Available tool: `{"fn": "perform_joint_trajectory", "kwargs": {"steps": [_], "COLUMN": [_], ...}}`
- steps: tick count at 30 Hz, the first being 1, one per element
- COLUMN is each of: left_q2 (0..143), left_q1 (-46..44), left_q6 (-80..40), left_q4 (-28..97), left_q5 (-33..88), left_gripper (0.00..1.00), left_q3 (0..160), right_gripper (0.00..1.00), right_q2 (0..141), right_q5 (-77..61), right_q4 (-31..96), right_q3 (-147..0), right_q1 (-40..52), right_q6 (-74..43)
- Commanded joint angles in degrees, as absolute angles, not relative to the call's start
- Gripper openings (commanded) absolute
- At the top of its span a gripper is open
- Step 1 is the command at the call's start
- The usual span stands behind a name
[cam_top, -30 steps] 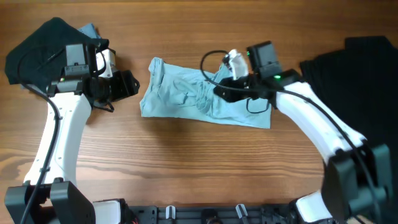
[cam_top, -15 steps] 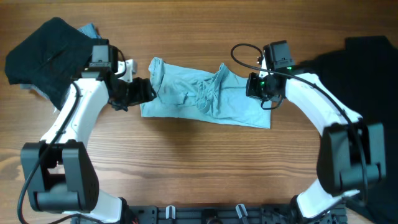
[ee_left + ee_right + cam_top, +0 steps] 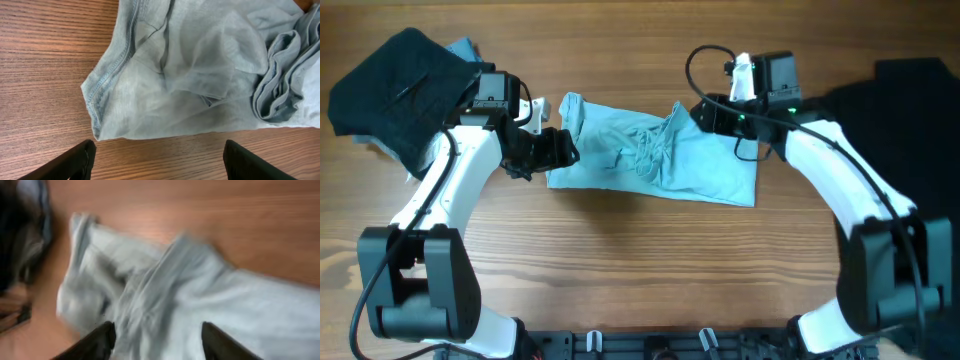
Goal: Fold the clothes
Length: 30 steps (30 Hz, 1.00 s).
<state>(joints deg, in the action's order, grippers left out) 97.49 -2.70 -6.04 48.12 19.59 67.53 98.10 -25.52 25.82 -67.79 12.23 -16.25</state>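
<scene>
A pale blue T-shirt [image 3: 650, 160] lies crumpled in the middle of the table; it also shows in the left wrist view [image 3: 200, 70] and, blurred, in the right wrist view [image 3: 200, 305]. My left gripper [image 3: 563, 150] is open and empty at the shirt's left edge, its fingers [image 3: 160, 162] over bare wood just short of the hem. My right gripper [image 3: 705, 115] is open and empty above the shirt's upper right part [image 3: 155, 340]. A black garment [image 3: 900, 110] lies at the right. Bundled black and grey garments [image 3: 400, 85] lie at the far left.
The wooden table [image 3: 620, 270] has bare surface in front of the shirt. A black cable [image 3: 705, 60] loops above the right wrist. A rail with clips [image 3: 650, 345] runs along the front edge.
My left gripper has moved right to the shirt's left edge. My right gripper has opened and moved back and right to the shirt's upper right.
</scene>
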Motion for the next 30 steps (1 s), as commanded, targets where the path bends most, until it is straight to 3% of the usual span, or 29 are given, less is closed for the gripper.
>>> {"fn": "perform_joint_trajectory", "kwargs": {"steps": [1,5,11,14,22,24,30], "left_q2": [97.7,97.7,97.6,97.6,97.6,97.6,97.6], "left_q1": [-2.7,-2.7,-2.7,-2.7,-2.7,-2.7,-1.3], "left_q6": [-4.7,-4.7,-4.7,-4.7,-4.7,-4.7,-4.7], "left_q4": [48.0,47.9,48.8,49.9,50.7,50.7,50.9], "left_q5": [19.7,19.7,19.7,19.7,19.7,19.3,18.4], "left_gripper": [0.82,0.82,0.84,0.85,0.85,0.86,0.85], "left_q3": [67.3,67.3,67.4,67.4,67.4,67.4,67.4], "right_gripper": [0.75,0.8,0.6,0.58,0.04,0.04,0.04], "right_q2": [97.7,98.0,101.0,104.4,106.1,104.7,102.2], "right_q5": [-29.2,-19.0,-7.4,-7.5,-20.9,-26.3,-28.6], "right_q4": [31.4,32.8,29.0,29.2,29.4,29.9,33.3], "right_q3": [-67.5,-67.1,-67.1,-67.1,-67.2,-67.2,-67.2], "right_q1": [18.0,24.8,29.2,29.2,29.3,29.4,30.3], "right_q6": [-0.2,2.2,-3.7,-5.0,1.8,7.7,10.7]}}
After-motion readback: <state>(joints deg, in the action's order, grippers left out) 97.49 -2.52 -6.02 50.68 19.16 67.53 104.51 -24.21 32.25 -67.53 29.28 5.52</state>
